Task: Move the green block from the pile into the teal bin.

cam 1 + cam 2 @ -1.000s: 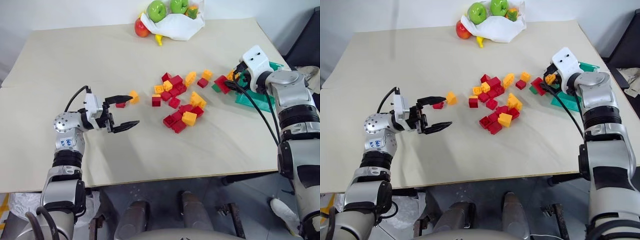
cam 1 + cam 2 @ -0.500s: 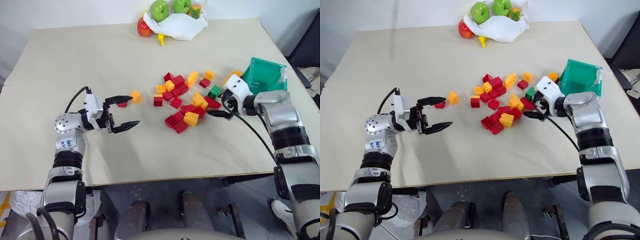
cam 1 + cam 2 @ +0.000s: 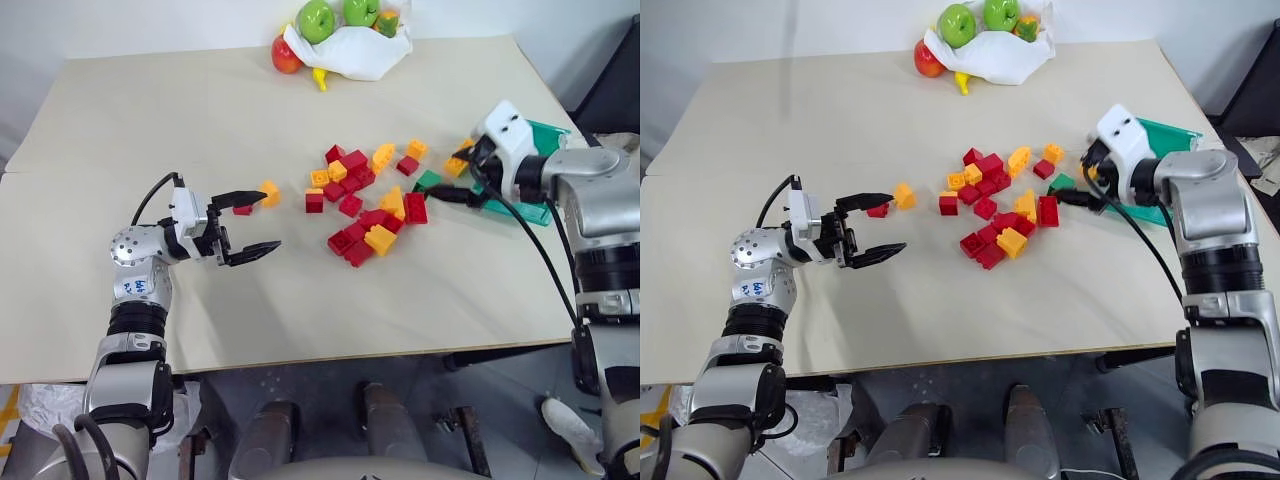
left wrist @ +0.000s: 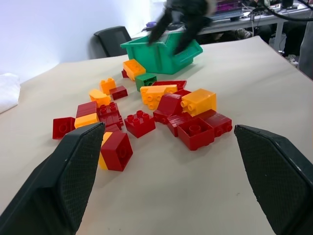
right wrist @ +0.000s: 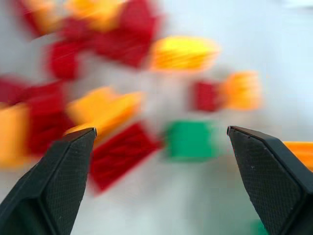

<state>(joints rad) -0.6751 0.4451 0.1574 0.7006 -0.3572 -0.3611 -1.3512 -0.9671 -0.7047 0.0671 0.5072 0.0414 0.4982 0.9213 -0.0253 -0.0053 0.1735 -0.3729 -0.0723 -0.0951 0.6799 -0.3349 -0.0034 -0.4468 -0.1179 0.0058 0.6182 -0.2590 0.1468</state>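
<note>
Right gripper (image 5: pixel 161 142) wide, empty, above the green block (image 3: pixel 428 180). Block lies at pile (image 3: pixel 365 200) edge, near teal bin (image 4: pixel 161 51). Left gripper (image 3: pixel 248 222) wide, empty.

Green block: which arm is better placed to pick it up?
Right. The right gripper hangs open next to the green block at the pile's bin side, with the teal bin just behind it. The left gripper is open too, but sits across the pile from the block.
</note>
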